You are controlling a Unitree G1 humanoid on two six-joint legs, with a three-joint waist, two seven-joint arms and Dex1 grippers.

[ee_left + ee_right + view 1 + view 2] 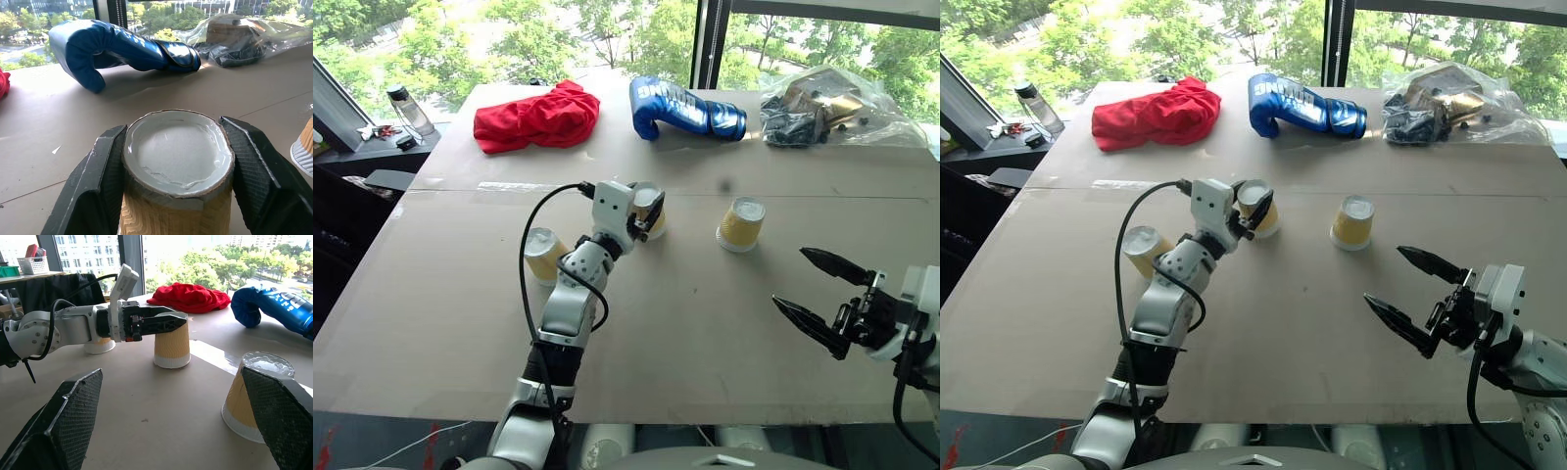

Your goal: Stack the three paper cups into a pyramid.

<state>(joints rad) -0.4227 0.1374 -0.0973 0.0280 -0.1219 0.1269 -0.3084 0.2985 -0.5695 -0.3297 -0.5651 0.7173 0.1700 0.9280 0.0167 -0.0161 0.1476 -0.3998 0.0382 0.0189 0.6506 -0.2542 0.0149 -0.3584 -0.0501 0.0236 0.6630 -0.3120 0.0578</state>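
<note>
Three paper cups with yellow-tan ribbed sides stand upside down on the brown table (pixel 705 343). The middle cup (pixel 178 152) sits between the black fingers (pixel 102 176) of my left gripper (pixel 649 209), which is shut on its upper end. Its rim touches the table. A second cup (pixel 544 255) stands to the left beside my left forearm. The third cup (pixel 741 224) stands alone to the right. My right gripper (pixel 790 277) hovers open near the table's right front, short of the third cup, with nothing between its fingers.
At the back of the table lie a red cloth (pixel 536 116), a blue boxing glove (pixel 680 110) and a clear plastic bag of dark items (pixel 822 108). A bottle (pixel 409 108) stands on a side surface at far left. Bare table lies between the cups and the front edge.
</note>
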